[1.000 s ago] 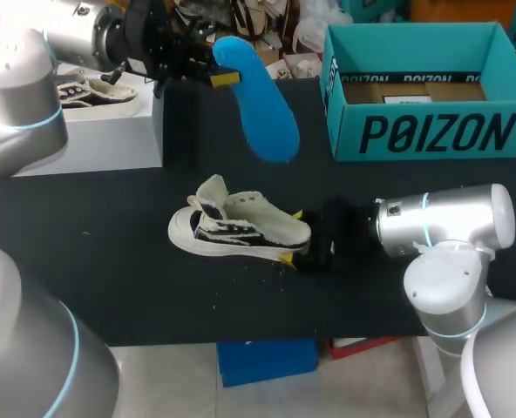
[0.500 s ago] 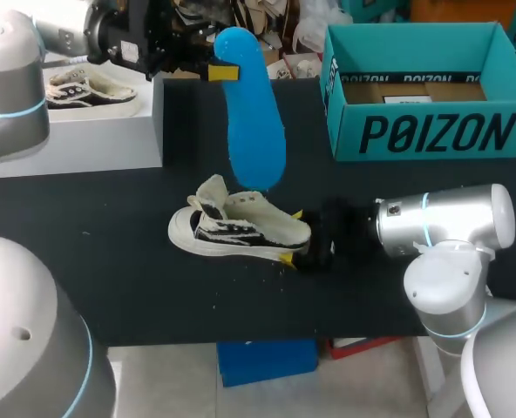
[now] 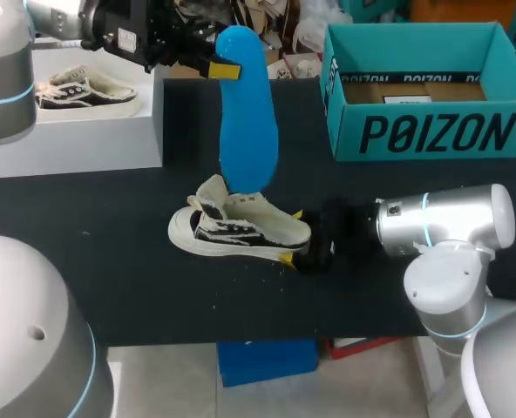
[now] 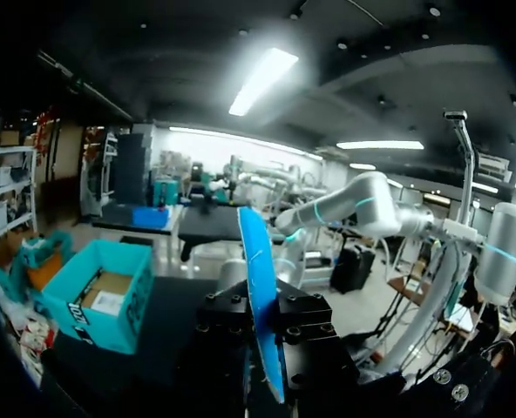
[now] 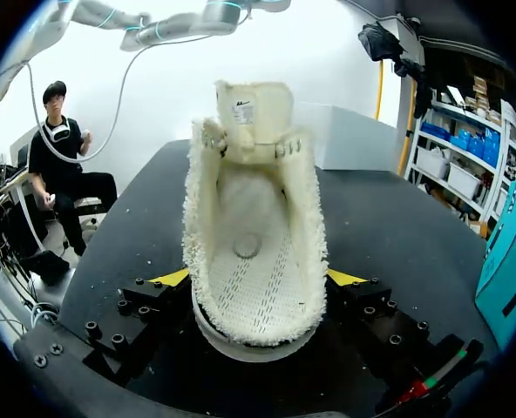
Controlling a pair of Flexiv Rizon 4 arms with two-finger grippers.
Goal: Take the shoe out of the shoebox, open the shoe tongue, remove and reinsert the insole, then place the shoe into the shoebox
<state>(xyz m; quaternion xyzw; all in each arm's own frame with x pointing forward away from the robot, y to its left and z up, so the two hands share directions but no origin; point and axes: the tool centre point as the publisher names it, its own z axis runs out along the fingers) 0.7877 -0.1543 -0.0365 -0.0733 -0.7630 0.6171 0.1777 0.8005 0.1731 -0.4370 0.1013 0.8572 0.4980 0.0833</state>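
Mid-table on the black mat lies the cream low-top canvas sneaker w/ black side pattern (image 3: 241,228), on its sole, toe away from the right gripper (image 3: 291,237), which is clamped on the heel, a yellow tip touching each side. The right wrist view shows the sneaker (image 5: 254,252) between that gripper's (image 5: 258,279) fingers: frayed fuzzy collar, tongue stood up and back, bare perforated footbed, no insole inside. Over the opening hangs the bright blue foam insole (image 3: 247,113), nearly upright, its lower end at or just above the collar; can't tell if touching. The left gripper (image 3: 214,70) pinches its upper end, and the left wrist view shows the insole (image 4: 260,296) edge-on between the fingers. Step in hand, prob.: reinsertion. Next move needs the lower end fed under the tongue toward the toe, heel held steady. The teal cardboard shoebox (image 3: 419,96) sits well apart, open.
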